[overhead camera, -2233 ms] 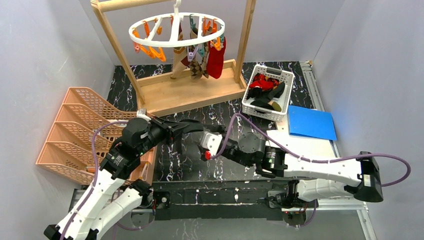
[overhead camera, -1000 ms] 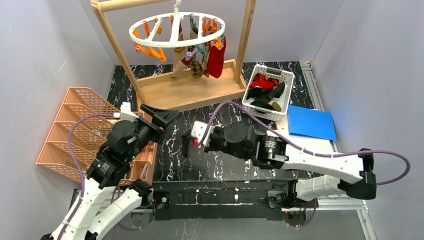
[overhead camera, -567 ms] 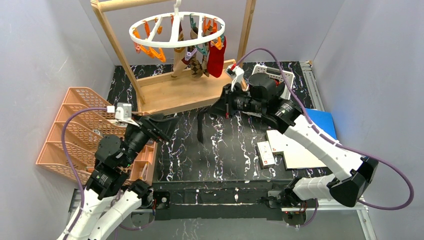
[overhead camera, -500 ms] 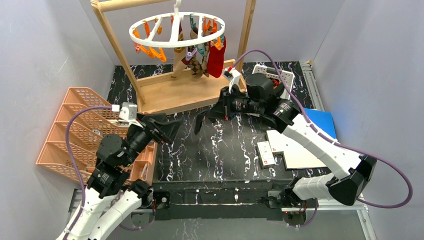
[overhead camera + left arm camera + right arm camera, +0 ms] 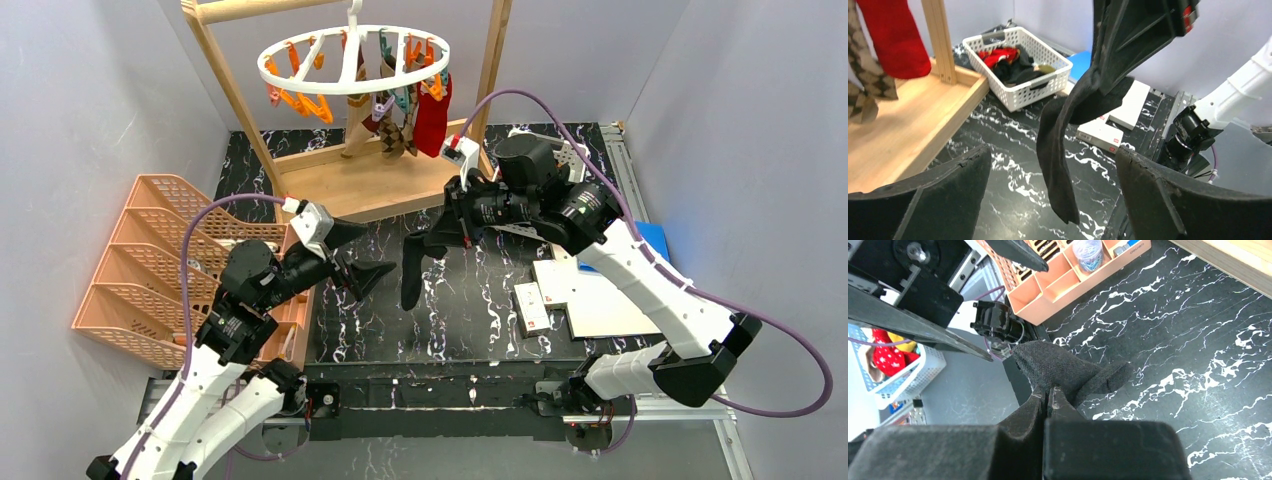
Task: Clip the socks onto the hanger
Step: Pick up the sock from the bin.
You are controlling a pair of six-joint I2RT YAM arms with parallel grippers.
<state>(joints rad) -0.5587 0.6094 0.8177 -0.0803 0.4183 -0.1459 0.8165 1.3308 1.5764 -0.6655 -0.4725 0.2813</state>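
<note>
A black sock (image 5: 410, 272) hangs limp over the marble table, pinched at its top by my shut right gripper (image 5: 452, 236). The right wrist view shows the closed jaws of that gripper (image 5: 1048, 392) biting the sock's fabric (image 5: 1060, 365). My left gripper (image 5: 372, 252) stands wide open just left of the sock. From the left wrist the sock (image 5: 1063, 150) dangles ahead of and between the open left gripper (image 5: 1053, 156) fingers, apart from both. The white round hanger (image 5: 350, 62) hangs at the back with a red sock (image 5: 432, 120) and argyle socks (image 5: 396, 136) clipped on.
The wooden frame (image 5: 380, 188) holds the hanger. A white lattice basket (image 5: 1048, 80) holds more socks (image 5: 1008, 62). An orange organizer (image 5: 150, 260) sits at the left. White boxes (image 5: 570, 290) and a blue folder (image 5: 650, 240) lie at the right.
My right arm lifted the black sock away toward the back and now holds it hanging mid-table. My left arm turned its wrist, jaws wide.
</note>
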